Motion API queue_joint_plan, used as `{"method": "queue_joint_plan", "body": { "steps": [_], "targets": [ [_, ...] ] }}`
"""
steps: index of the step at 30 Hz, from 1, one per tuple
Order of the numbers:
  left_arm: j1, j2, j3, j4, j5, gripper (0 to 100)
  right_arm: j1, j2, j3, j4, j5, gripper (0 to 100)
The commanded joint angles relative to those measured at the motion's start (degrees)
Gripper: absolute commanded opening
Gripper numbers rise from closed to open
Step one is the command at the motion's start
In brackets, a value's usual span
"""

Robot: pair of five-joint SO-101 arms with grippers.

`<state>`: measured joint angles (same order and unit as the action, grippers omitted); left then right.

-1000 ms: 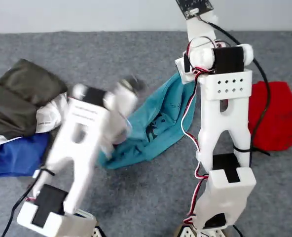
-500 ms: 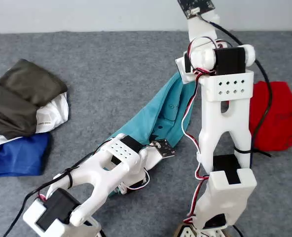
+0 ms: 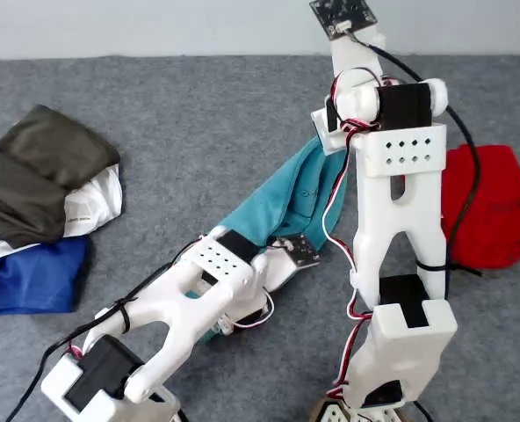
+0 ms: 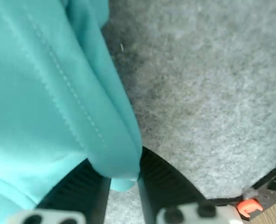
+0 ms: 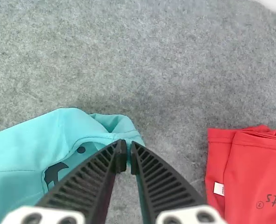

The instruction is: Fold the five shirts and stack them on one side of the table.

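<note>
- Worktop: grey, felt-like cover across the whole high view. It looks likely to drag on cloth, so lift the shirt clear rather than sliding it.
- Teal shirt: the item in hand. It runs as a narrow diagonal band from upper centre-right to lower centre of the high view, held by both your hands. Judged step: straightening it ahead of a fold. Set it down flat before you bring one end over the other.
- Olive shirt: left edge of the high view, on top of the pile. This is the likely side for stacking.
- Red shirt: right edge, partly behind the right arm and well apart from the pile. It still has to be carried across.
- Blue shirt: at the bottom of the pile, lower left.
- White shirt: between the olive and blue shirts, showing as a sliver at the pile's right side.
- Left hand: clamped on a narrow fold at the teal shirt's hem. The bite looks shallow, so pull gently or it may slip out.
- Right hand: jaws closed on the teal shirt's upper end, holding it.
</note>
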<state>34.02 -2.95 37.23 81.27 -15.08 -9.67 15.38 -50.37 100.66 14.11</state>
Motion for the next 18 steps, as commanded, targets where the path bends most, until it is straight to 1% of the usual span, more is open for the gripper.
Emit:
{"method": "queue_joint_plan", "body": {
  "steps": [1, 5, 9, 12, 14, 16, 18],
  "targets": [
    [0.6, -2.1, -1.6, 0.8, 0.8, 6, 0.4, -3.5, -0.2, 2.0, -0.3, 0.9],
    [0.6, -2.1, -0.5, 0.5, 0.8, 9, 0.4, -3.5, -0.2, 2.0, -0.3, 0.9],
    [0.6, -2.2, -0.9, 0.4, 0.9, 9, 0.4, -3.5, -0.1, 2.0, -0.3, 0.9],
    [0.6, -2.2, -0.7, -1.1, 0.9, 8, 0.4, -3.5, -0.1, 2.0, -0.3, 0.9],
    [0.6, -2.2, -0.6, -1.3, 0.9, 6, 0.4, -3.5, -0.1, 2.0, -0.3, 0.9],
    [0.6, -2.2, -0.6, -1.3, 0.9, 1, 0.4, -3.5, -0.1, 2.0, -0.3, 0.9],
    [0.6, -2.2, -0.5, -1.3, 0.9, 1, 0.4, -3.5, -0.1, 2.0, -0.4, 0.9]
  ]
}}
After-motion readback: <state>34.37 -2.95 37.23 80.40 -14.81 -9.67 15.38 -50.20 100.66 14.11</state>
